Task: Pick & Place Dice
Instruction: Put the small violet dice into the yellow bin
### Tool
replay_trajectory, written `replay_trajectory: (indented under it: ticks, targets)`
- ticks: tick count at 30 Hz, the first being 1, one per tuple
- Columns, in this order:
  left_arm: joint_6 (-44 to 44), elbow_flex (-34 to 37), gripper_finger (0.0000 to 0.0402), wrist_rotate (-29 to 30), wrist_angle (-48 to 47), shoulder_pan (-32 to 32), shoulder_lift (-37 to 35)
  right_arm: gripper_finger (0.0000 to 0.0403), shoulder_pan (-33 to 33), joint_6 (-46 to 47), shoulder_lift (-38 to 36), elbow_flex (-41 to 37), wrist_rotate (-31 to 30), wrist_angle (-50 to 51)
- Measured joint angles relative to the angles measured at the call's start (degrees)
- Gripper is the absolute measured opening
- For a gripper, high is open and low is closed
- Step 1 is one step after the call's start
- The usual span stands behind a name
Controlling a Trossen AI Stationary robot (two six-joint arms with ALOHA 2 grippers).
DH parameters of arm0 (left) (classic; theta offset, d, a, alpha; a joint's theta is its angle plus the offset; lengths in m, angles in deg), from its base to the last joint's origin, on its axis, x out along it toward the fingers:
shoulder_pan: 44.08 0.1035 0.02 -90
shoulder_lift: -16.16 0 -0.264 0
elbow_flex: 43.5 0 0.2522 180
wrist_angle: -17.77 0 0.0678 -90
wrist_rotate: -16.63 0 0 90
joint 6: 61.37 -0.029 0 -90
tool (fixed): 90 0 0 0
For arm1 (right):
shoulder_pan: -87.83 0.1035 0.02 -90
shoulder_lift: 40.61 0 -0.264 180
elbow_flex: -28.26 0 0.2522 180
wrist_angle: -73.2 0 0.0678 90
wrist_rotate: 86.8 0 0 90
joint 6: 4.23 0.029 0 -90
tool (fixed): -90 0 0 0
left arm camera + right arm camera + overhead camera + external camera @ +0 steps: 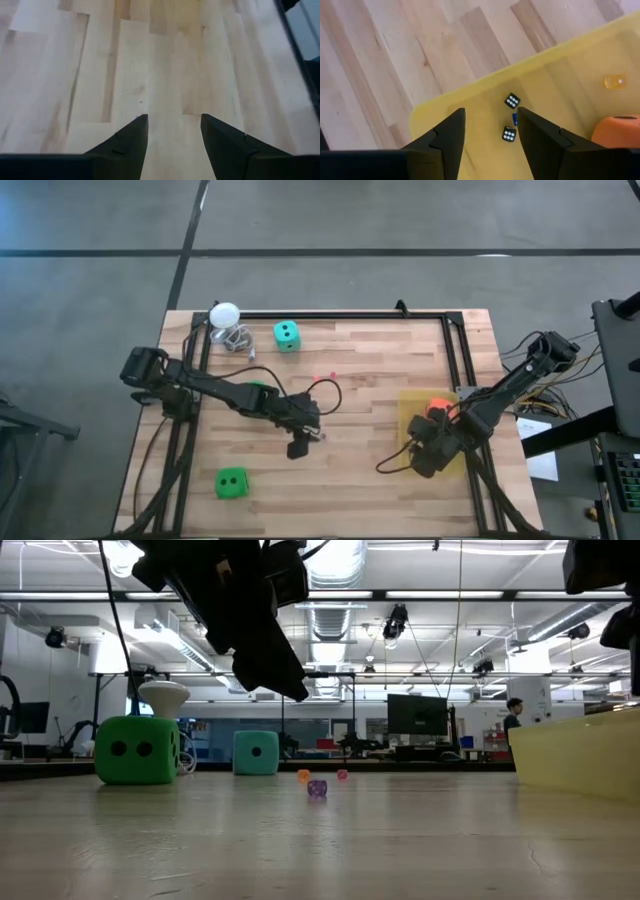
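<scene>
Beyond the right gripper's (490,137) fingers (447,135), orange-red die (617,130).

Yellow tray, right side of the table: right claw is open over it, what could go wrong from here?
1. The right claw hangs open low over the yellow tray; moving off sideways could catch its wall.
2. Two tiny black dice lie in the tray beside the orange-red die; another drop may bounce off them and out.
3. The left claw is open over bare wood, with the bright green die and the teal die both far from it.
</scene>
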Motion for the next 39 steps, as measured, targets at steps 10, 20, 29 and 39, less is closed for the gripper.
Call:
replay_trajectory:
  ticks: [10, 20, 29, 39]
  targets:
    - [-3.6, -1.0, 0.0209, 1.8, -0.2, 0.0, 6.9, 0.0156, 0.0, -1.7, 0.0, 0.8, -2.6, 0.1]
    - [-13.1, -5.7, 0.0208, 1.9, -0.9, 0.0, 12.1, 0.0137, 0.0, -2.3, 0.0, 0.8, -2.7, 0.0]
    - [-18.4, -5.6, 0.0205, 4.3, -2.3, 0.0, 15.3, 0.0124, 0.1, -3.0, 0.0, 0.7, -2.7, -1.1]
    - [-23.4, -5.6, 0.0204, 5.3, -1.8, 0.0, 15.4, 0.0121, 0.1, -3.0, 0.0, 0.7, -2.7, -1.6]
